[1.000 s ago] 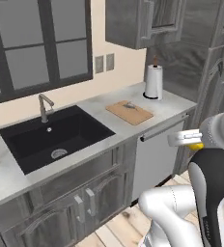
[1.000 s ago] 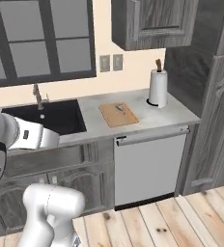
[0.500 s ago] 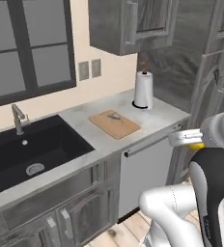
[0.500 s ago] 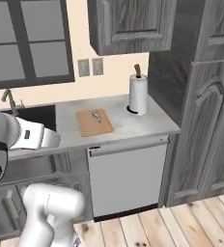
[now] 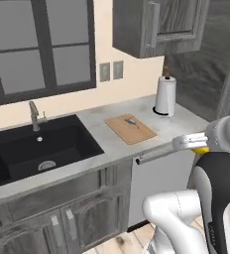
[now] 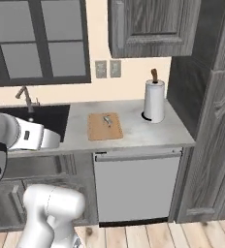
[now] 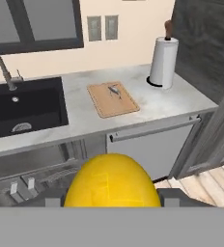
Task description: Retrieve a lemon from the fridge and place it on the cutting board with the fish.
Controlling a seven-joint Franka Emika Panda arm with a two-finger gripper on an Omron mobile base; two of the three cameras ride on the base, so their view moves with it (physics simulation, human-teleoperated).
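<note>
Spanning the middle of each base view, a pale grey counter [image 6: 134, 133] is seen running from the left edge toward the dark cabinets at the right. A dark-framed window [image 5: 37, 47] is set in the cream wall at the upper left of the left base view, and a wood-grain upper cabinet [image 6: 153, 26] is hung at the top centre of the right base view. A black sink [image 5: 37, 149] is sunk into the counter at the left of the left base view, with a faucet [image 5: 33, 114] standing behind it. A light-fronted dishwasher [image 6: 136, 186] is fitted under the counter at lower centre of the right base view. A white paper towel roll [image 6: 153, 100] is stood upright near the counter's right end.

The cutting board [image 7: 113, 99] is laid flat on the counter at the centre of the hand view, between the sink and the roll, apart from both. The fish [image 7: 115, 89] is seen as a small grey shape lying on the board's far half.

The lemon [image 7: 111, 182] is found at the bottom centre of the hand view, large and bright yellow, pinched between the jaws of the gripper [image 7: 112, 200]. In the left base view the gripper [image 5: 194, 144] is shown at centre right with a sliver of yellow at its tip, held off the counter in front of its edge.
</note>
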